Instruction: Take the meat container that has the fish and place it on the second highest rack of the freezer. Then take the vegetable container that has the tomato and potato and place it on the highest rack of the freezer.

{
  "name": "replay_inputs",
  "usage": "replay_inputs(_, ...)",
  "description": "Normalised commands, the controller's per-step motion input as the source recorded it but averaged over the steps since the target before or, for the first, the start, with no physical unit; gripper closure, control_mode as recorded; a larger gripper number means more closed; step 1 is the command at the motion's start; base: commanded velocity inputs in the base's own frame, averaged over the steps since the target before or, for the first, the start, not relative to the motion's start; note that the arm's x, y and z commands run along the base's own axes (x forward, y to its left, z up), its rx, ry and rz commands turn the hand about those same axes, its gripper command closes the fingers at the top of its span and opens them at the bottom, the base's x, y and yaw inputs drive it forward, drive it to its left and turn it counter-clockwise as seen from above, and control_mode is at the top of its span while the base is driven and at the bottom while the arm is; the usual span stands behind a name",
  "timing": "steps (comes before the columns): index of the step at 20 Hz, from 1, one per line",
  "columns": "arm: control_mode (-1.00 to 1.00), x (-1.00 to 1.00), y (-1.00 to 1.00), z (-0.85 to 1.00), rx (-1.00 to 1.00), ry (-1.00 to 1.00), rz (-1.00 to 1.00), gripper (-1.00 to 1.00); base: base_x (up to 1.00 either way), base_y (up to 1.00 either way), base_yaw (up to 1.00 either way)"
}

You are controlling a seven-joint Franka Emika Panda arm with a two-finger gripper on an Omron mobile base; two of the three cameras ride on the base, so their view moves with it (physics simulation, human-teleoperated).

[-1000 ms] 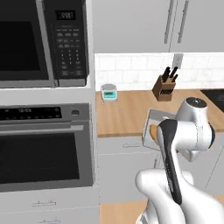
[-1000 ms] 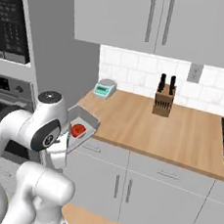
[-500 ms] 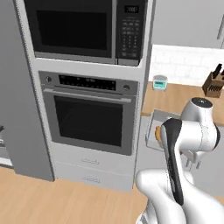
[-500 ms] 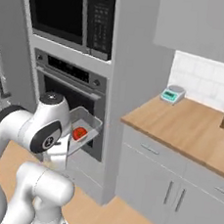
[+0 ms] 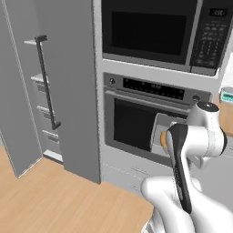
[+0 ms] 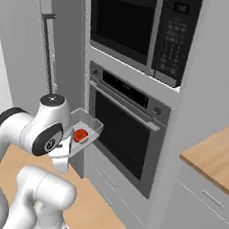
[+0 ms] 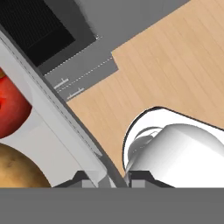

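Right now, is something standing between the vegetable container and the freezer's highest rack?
The freezer's open door blocks it. The pincer holds the vegetable container before the oven; the freezer stands open to the left, its shelves showing behind its door.

The tomato [image 7: 11, 107] and potato [image 7: 17, 168] are lying in the tray [image 6: 87, 126], potato at its 6 o'clock; the tray is hanging before the oven [image 5: 145, 123], with the freezer [image 5: 50, 86] standing at the oven's 9 o'clock
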Motion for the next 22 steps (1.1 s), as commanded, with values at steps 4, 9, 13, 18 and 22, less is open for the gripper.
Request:
replay_inputs(4,1.00,0.00,0.00,0.00,0.00,0.00,0.00,1.00,0.97,0.99,0.27)
replay_inputs(9,1.00,0.00,0.00,0.00,0.00,0.00,0.00,1.00,1.00,0.98,0.20)
replay_inputs(13,1.00,0.00,0.00,0.00,0.00,0.00,0.00,1.00,1.00,1.00,0.10)
replay_inputs(18,1.00,0.00,0.00,0.00,0.00,0.00,0.00,1.00,1.00,1.00,-0.03)
replay_inputs(22,1.00,0.00,0.00,0.00,0.00,0.00,0.00,1.00,1.00,1.00,-0.23)
